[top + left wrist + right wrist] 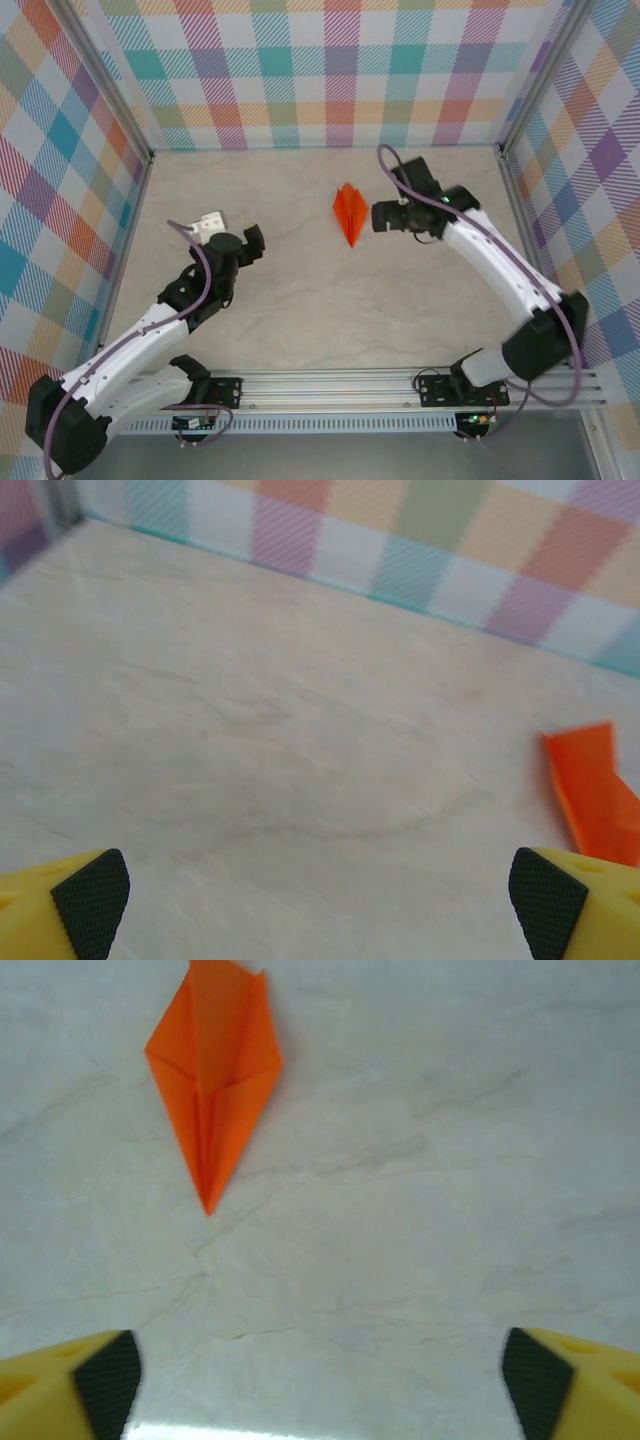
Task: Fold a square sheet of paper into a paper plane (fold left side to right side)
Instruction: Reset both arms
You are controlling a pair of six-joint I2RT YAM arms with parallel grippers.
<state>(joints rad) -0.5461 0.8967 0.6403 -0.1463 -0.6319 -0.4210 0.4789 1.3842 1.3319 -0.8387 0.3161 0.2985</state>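
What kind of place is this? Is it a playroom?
Probably a robot test booth, not a playroom: two robot arms bolted to a metal rail, colourful checked walls closing in a pale tabletop, and an orange paper plane.

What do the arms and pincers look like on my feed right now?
The left arm and right arm have white links and black joints, with a purple cable looped along each. The left pincer and right pincer have yellow fingers faced with black cross-hatched pads. A small green light glows near the right wrist.
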